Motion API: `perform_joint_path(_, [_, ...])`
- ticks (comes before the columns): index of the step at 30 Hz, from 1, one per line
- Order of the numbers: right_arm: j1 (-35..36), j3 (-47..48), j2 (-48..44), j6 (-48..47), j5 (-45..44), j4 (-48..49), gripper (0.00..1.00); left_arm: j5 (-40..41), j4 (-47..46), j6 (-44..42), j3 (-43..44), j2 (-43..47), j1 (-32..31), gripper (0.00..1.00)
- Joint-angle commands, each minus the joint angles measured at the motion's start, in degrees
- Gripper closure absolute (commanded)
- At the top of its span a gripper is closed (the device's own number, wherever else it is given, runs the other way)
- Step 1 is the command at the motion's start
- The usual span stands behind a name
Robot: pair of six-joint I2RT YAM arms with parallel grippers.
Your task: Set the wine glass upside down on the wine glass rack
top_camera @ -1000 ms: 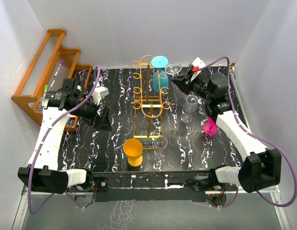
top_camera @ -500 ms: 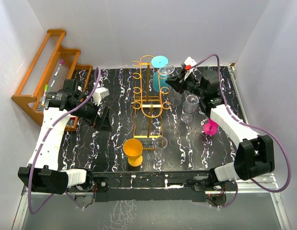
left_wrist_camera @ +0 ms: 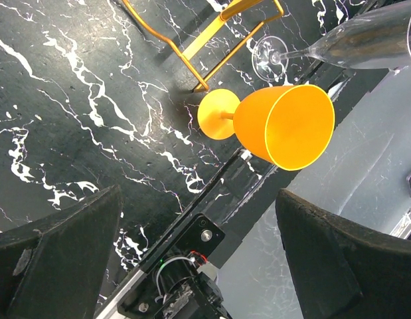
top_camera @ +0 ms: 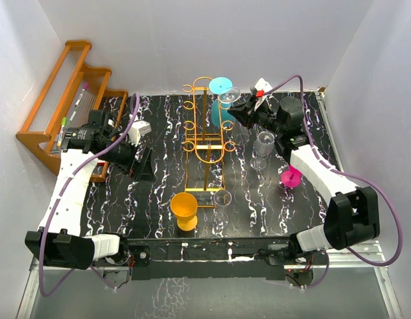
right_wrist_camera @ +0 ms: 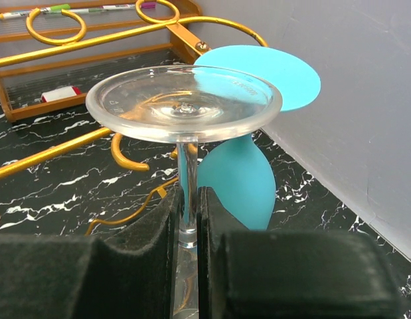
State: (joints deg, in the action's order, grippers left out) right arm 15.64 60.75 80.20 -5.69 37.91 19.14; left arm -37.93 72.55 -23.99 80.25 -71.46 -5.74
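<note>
My right gripper point(top_camera: 244, 106) is shut on the stem of a clear wine glass point(top_camera: 230, 97), held upside down with its round foot on top point(right_wrist_camera: 184, 103). It hangs just right of the golden wire rack point(top_camera: 204, 126), whose rails show in the right wrist view point(right_wrist_camera: 92, 43). A teal glass point(top_camera: 221, 86) hangs upside down on the rack, right behind the clear one point(right_wrist_camera: 245, 166). My left gripper point(top_camera: 142, 163) is open and empty over the table's left side, its fingers point(left_wrist_camera: 52, 259) spread wide.
An orange goblet point(top_camera: 184, 209) and a clear glass point(top_camera: 222, 203) stand near the front edge by the rack's base. Another clear glass point(top_camera: 262, 147) and a pink glass point(top_camera: 290, 177) stand at the right. A brown wooden stepped shelf point(top_camera: 66, 93) stands at the far left.
My right gripper has carried the clear glass a little left, closer to the teal glass. The left arm has hardly moved.
</note>
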Motion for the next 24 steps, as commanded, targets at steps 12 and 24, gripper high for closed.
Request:
perform_joint_path(12, [0.6, -0.1, -2.0, 0.0, 4.2, 5.6, 0.92, -0.7, -0.1, 0.3, -1.0, 0.5, -0.1, 0.03])
perform_joint_path(24, [1.3, 0.0, 0.0, -0.5, 5.4, 5.1, 0.92, -2.4, -0.3, 0.0, -1.4, -0.1, -0.4, 0.03])
